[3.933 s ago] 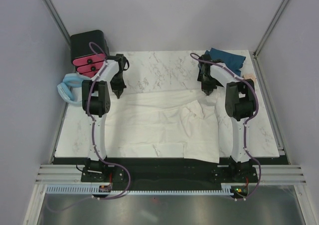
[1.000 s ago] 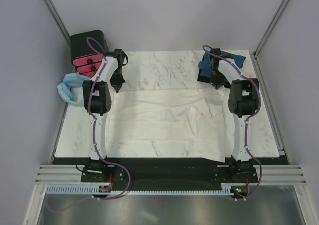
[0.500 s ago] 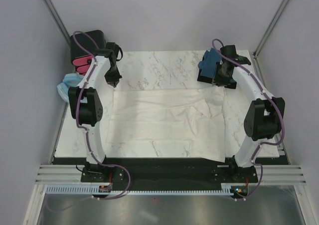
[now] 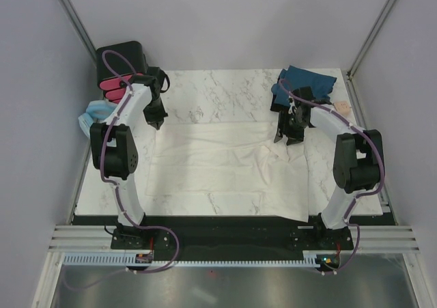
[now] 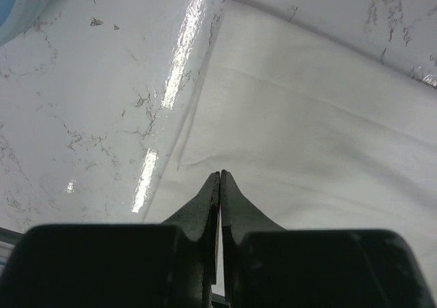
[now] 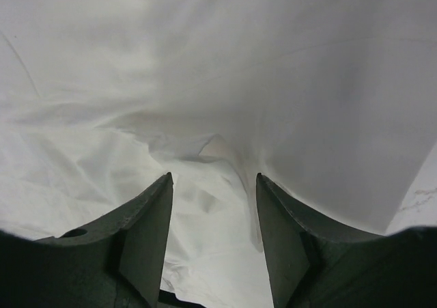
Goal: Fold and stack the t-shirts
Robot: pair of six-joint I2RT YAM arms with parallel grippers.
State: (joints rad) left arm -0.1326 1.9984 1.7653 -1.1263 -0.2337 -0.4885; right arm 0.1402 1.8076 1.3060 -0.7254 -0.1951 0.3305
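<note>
The white shirt [image 4: 218, 164] lies spread in the middle of the table [image 4: 218, 89], mostly flat, with a rumpled crease [image 4: 270, 154] on its right side. The teal shirt [image 4: 307, 81] sits bunched at the far right corner, close to the work.

The left gripper [image 4: 156, 122] hangs over the far left corner of the white shirt. Its fingers are pressed together, and the wrist view shows no cloth between them. The right gripper [image 4: 289, 137] stands over the far right part of the same shirt. Its fingers are apart, with the raised crease right under the gap.

I think the right arm is about to pinch the rumpled crease to straighten it. Several things can go wrong from here. The left fingers cannot catch anything while they are together, so if they go down like this they only push the corner and wrinkle it. If the right fingers come together on the crease, they may catch two layers or only a loose ridge, and then the lift drags the shirt crooked. If the crease is not straightened, the fold turns out skewed. The right arm also passes just beside the teal shirt, and a wide swing could knock it from the corner.
</note>
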